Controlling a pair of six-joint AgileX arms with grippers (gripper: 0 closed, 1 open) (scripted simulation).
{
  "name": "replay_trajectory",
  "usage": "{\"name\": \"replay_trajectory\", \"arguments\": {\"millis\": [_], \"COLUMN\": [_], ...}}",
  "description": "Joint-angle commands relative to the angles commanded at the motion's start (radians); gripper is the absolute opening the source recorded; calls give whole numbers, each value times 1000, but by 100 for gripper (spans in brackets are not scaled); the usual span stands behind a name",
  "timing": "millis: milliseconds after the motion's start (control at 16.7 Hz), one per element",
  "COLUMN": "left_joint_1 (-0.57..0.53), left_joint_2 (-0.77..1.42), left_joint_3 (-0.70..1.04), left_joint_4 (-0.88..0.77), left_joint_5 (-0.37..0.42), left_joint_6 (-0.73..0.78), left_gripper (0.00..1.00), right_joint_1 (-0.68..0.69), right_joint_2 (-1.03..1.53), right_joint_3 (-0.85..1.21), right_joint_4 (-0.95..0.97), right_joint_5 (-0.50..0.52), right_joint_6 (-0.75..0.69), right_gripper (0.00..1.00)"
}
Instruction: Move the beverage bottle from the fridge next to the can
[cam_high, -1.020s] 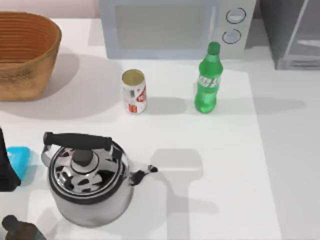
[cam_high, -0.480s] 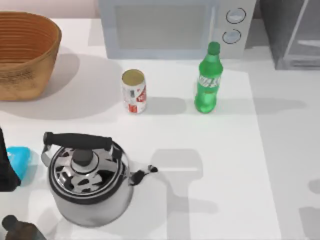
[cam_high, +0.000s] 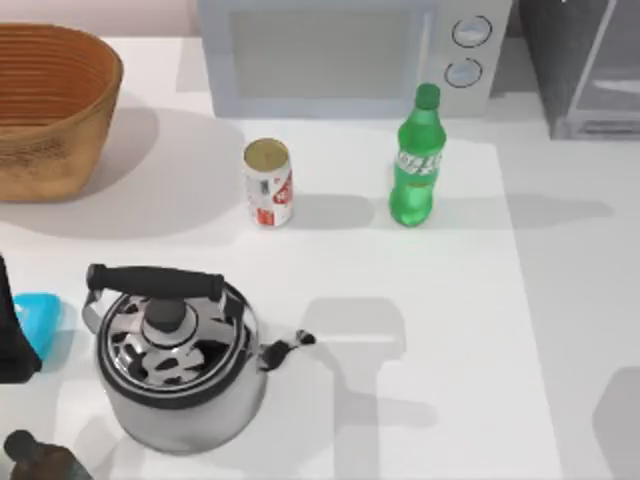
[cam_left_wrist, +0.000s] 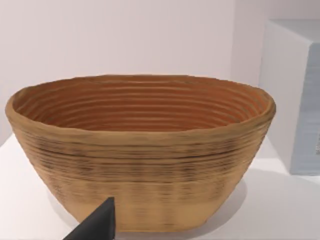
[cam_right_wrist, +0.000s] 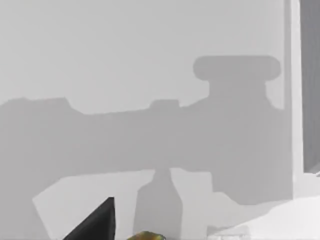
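The green beverage bottle (cam_high: 417, 160) stands upright on the table in front of the microwave, with nothing holding it. The white and red can (cam_high: 268, 183) stands to its left with a gap between them. The grey fridge (cam_high: 585, 65) is at the table's back right corner. My left arm (cam_high: 10, 335) shows as a dark shape at the left edge, far from both. A dark tip of my left gripper (cam_left_wrist: 95, 227) shows before the basket. A dark tip of my right gripper (cam_right_wrist: 95, 222) shows against a pale wall with shadows on it.
A wicker basket (cam_high: 50, 105) sits at the back left and a light grey microwave (cam_high: 340, 55) at the back middle. A steel kettle (cam_high: 175, 365) stands front left, beside a blue object (cam_high: 42, 318) and a brown bottle (cam_high: 40, 462). A grey shadow (cam_high: 620, 420) lies front right.
A grey shadow has come in from the right edge at the front right of the table and has grown. The bottle, the can and the left arm have not moved.
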Motion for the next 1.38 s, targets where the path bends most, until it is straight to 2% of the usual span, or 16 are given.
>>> {"name": "replay_trajectory", "arguments": {"millis": [300, 420, 600, 1080, 1200, 1380], "left_joint_1": [0, 0, 0, 0, 0, 0], "left_joint_2": [0, 0, 0, 0, 0, 0], "left_joint_3": [0, 0, 0, 0, 0, 0], "left_joint_4": [0, 0, 0, 0, 0, 0], "left_joint_5": [0, 0, 0, 0, 0, 0], "left_joint_6": [0, 0, 0, 0, 0, 0], "left_gripper": [100, 100, 100, 100, 100, 100], "right_joint_1": [-327, -394, -438, -414, -365, -256], "right_joint_2": [416, 512, 580, 586, 591, 599], "right_joint_3": [115, 144, 166, 163, 160, 154], "right_joint_4": [-4, -5, -7, 21, 82, 235], "right_joint_5": [-150, -185, -212, -210, -202, -180], "right_joint_6": [-431, -539, -622, -595, -522, -336], "right_gripper": [100, 100, 100, 100, 100, 100]}}
